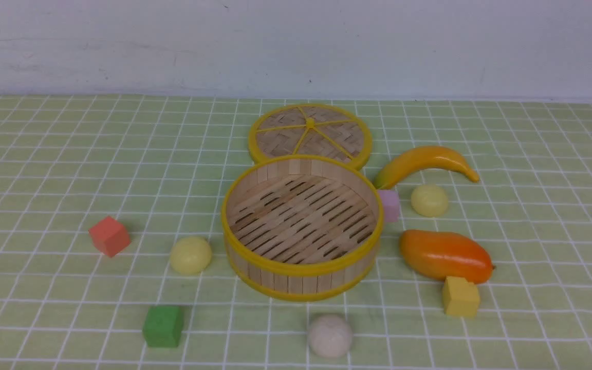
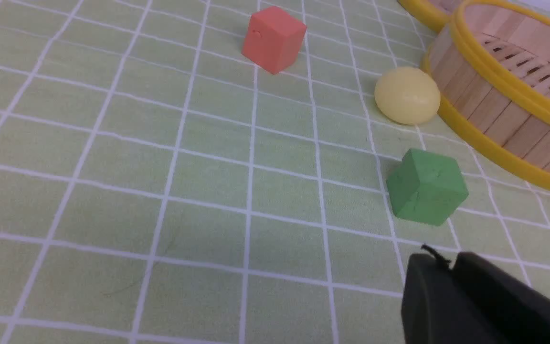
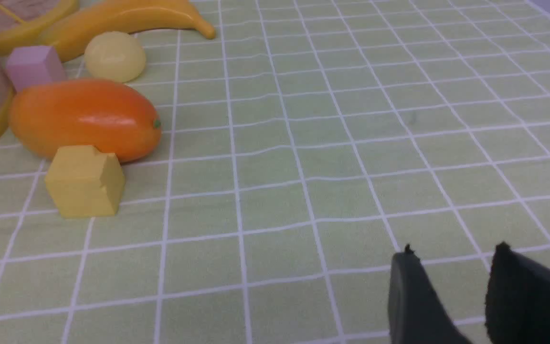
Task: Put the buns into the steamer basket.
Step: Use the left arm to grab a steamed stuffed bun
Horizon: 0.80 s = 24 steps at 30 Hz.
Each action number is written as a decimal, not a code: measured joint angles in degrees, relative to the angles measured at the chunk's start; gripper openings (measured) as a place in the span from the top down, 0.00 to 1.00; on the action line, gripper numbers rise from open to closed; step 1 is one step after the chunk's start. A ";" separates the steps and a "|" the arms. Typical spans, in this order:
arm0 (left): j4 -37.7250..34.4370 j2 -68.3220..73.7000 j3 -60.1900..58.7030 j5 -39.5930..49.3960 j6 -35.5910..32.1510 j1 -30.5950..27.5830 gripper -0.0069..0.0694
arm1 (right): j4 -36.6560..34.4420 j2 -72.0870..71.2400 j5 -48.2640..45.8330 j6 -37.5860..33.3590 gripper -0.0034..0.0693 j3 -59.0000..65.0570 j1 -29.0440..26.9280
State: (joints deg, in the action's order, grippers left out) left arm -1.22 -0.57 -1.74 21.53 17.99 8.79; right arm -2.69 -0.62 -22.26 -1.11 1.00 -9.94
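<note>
Centre of the front view: steamer basket [image 1: 301,280], upright on green checked cloth [image 1: 70,154]. All three buns outside it, on the cloth.

Left of centre, near the basket wall but apart: first yellow bun [image 1: 190,255]. Right of centre, just below the banana [image 1: 424,162] and above the mango [image 1: 445,255]: second yellow bun [image 1: 429,200]. Bottom centre, close to the frame edge: off-white bun [image 1: 330,336].

Upper centre, behind the basket: woven lid [image 1: 310,134], lying flat. Just beside the basket's right wall: pink cube [image 1: 389,205]. Against the mango's lower edge: yellow cube [image 1: 460,296]. Mid left: red cube [image 1: 109,236]. Lower left: green cube [image 1: 163,326].

Left gripper [image 2: 447,260], left wrist view only: fingers drawn together, barely a slit, gripping nothing, over cloth near the green cube.

Right gripper [image 3: 454,253], right wrist view only: narrow gap between fingers, nothing held, over cloth well apart from the mango.
</note>
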 joint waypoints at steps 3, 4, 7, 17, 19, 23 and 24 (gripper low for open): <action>0.00 0.00 0.00 -0.05 0.00 0.00 0.83 | 0.00 0.00 0.00 0.00 0.62 0.00 0.00; 0.00 0.00 0.00 -0.12 0.00 0.00 0.83 | 0.00 0.00 0.00 0.00 0.62 0.00 0.00; 0.00 0.00 0.00 -0.24 0.00 0.00 0.82 | 0.00 0.00 0.00 0.00 0.62 0.00 0.00; 1.22 0.00 0.00 -0.43 0.00 0.00 0.81 | 0.00 0.00 0.00 0.00 0.62 0.00 0.00; 1.79 0.00 0.00 -0.99 0.00 0.00 0.81 | 0.00 0.00 0.00 0.00 0.62 0.00 0.00; -0.27 0.00 0.00 -3.83 0.81 0.00 0.80 | 0.00 0.00 0.00 0.00 0.62 0.00 0.00; -0.81 0.00 0.00 -4.44 1.04 0.00 0.80 | 0.00 0.00 0.00 0.00 0.62 0.00 0.00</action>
State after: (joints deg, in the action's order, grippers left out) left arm -2.03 -0.57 -1.74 17.09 19.04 8.79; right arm -2.69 -0.62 -22.26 -1.11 1.00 -9.94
